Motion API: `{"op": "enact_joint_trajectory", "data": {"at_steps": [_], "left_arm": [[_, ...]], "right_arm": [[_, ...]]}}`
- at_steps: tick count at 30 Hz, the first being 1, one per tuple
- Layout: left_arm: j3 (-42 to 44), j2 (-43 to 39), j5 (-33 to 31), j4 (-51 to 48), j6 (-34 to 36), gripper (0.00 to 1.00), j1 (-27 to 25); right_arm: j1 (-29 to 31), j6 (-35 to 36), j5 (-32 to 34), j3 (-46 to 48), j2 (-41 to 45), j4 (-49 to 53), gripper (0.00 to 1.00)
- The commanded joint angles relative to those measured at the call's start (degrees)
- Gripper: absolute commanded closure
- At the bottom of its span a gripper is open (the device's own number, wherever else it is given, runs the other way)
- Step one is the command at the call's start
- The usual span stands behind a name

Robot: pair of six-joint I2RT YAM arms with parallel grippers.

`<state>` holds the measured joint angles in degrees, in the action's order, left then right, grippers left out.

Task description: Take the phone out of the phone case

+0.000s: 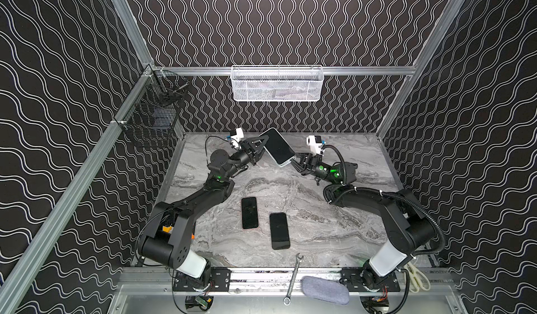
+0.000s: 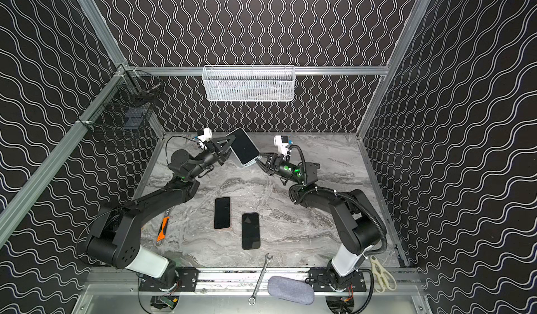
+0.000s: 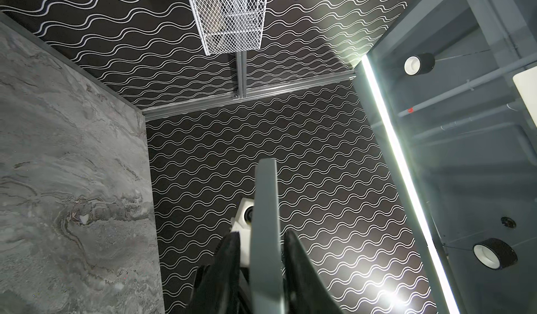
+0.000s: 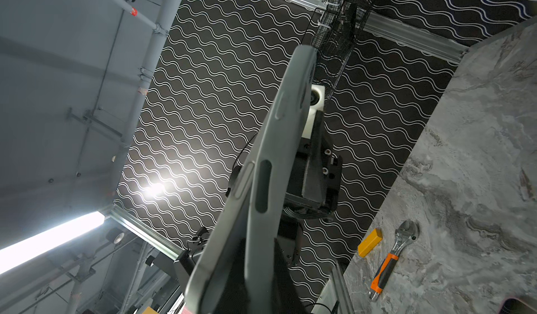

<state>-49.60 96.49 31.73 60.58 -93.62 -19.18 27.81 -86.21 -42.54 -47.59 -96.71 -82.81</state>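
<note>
By my reading the phone (image 1: 277, 146) is not yet out. It hangs in its grey phone case (image 3: 266, 210) in the air over the far tabletop (image 1: 334, 225), with the right gripper (image 1: 293, 160) closed tight on the lower end and the left gripper (image 1: 263, 146) at the upper end, its fingers slightly parted. The left wrist view shows a sliver of gap between one finger and the case, which the top views hide. The right wrist view shows the phone's pale rim seemingly lifting off the case wall, so the peeling looks begun, not finished.
</note>
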Motion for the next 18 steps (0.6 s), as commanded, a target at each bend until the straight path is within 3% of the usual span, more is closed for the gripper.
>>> {"op": "enact_joint_trajectory", "data": {"at_steps": [1, 18], "left_arm": [[-0.4, -0.4, 0.2, 1.0, 1.1, 0.59, -0.1], [2.1, -2.2, -0.6, 0.9, 0.5, 0.21, -0.2]], "right_arm": [[-0.1, -1.9, 1.7, 0.0, -0.4, -8.2, 0.95], [-0.3, -1.0, 4.3, 1.2, 0.7, -7.5, 0.95]]}}
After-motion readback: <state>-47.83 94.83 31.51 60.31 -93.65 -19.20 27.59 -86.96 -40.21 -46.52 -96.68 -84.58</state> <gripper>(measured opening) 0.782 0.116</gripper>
